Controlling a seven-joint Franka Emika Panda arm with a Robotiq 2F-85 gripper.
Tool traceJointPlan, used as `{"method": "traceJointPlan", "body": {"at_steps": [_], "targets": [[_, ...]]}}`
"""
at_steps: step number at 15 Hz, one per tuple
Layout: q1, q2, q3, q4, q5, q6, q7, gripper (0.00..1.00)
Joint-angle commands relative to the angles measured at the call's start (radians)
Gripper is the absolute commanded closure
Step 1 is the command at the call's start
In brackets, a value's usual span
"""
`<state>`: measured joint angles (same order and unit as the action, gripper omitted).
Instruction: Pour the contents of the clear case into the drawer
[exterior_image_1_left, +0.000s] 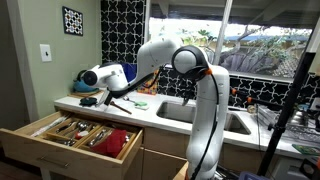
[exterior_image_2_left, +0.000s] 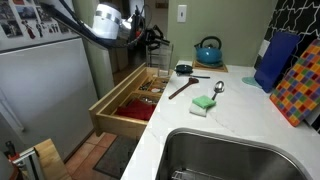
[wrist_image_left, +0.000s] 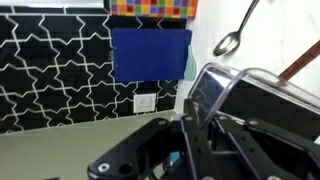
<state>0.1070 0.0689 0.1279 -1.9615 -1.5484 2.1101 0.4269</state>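
Your gripper (exterior_image_2_left: 151, 42) looks clamped on the clear case (exterior_image_2_left: 160, 58), though the contact itself is partly hidden. In the wrist view the case (wrist_image_left: 250, 95) fills the right of the frame, tilted, with something dark inside. In an exterior view it sits at upper centre, just past the far end of the open drawer (exterior_image_2_left: 105, 118).

To pour well, you probably want the case's mouth fully over the drawer's compartments first. Lower it close to the dividers, then roll the wrist slowly so the contents slide in rather than bounce onto the counter (exterior_image_2_left: 250, 115) or the floor. Grip firmly, since a smooth wall may slip as it tips.

Beyond the case stand a kettle (exterior_image_2_left: 208, 50), a spoon (exterior_image_2_left: 218, 88) and a green sponge (exterior_image_2_left: 205, 103). No brand or label is legible, and the fridge papers (exterior_image_2_left: 35, 20) at upper left are too small to read.
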Motion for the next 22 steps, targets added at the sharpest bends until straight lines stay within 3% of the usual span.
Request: {"method": "traceJointPlan", "body": {"at_steps": [1,2,3,6,7,10,16,22], "targets": [[-0.060,-0.044,-0.055,-0.015,0.177,0.134,-0.030,0.93],[-0.072,-0.055,-0.069,-0.022,0.225,0.164,-0.025,0.93],[-0.046,-0.024,-0.054,0.001,0.145,0.106,-0.012,0.89],[-0.069,-0.033,-0.075,0.000,0.194,0.147,-0.014,0.89],[-0.068,-0.033,-0.074,0.000,0.198,0.147,-0.014,0.94],[-0.069,0.016,-0.074,0.059,0.391,0.070,-0.021,0.94],[-0.085,0.069,-0.093,0.141,0.755,0.030,-0.062,0.95],[-0.105,0.127,-0.145,0.225,1.040,-0.014,-0.020,0.94]]}}
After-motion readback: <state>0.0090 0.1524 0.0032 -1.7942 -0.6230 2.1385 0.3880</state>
